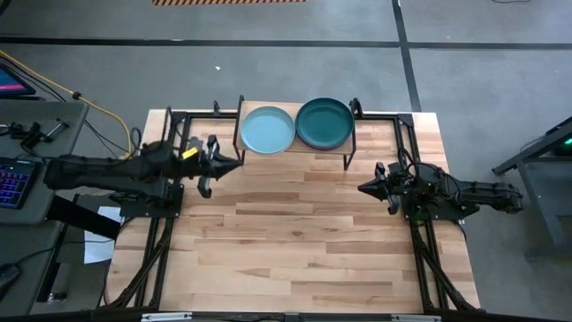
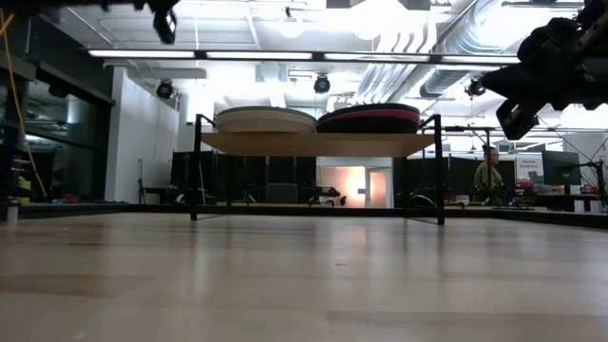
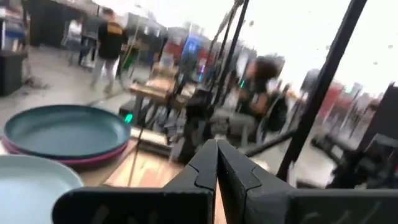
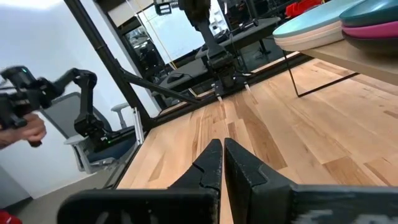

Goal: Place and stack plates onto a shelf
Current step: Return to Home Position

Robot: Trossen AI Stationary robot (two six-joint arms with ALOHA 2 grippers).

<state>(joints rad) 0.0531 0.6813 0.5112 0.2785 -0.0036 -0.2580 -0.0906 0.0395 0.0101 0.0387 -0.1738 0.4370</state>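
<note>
Two stacks of plates rest on the shelf [image 1: 295, 150] at the table's far edge. The left stack is topped by the pale blue-green plate [image 1: 267, 130], the right one by the dark teal plate [image 1: 324, 122] over a magenta pink plate [image 3: 93, 158]. In the low view the left stack [image 2: 265, 119] and right stack [image 2: 369, 118] sit flat on the light wood board. My left gripper [image 1: 234, 165] hovers shut just left of the shelf, holding nothing. My right gripper [image 1: 365, 189] hovers shut, right of the shelf and nearer, also holding nothing.
The butcher-block tabletop [image 1: 295, 241] stretches from the shelf to the near edge. Black frame rails [image 1: 156, 241] run along both sides of the table. People [image 3: 112, 37] stand in the room beyond, and a hand [image 4: 22, 130] shows in the right wrist view.
</note>
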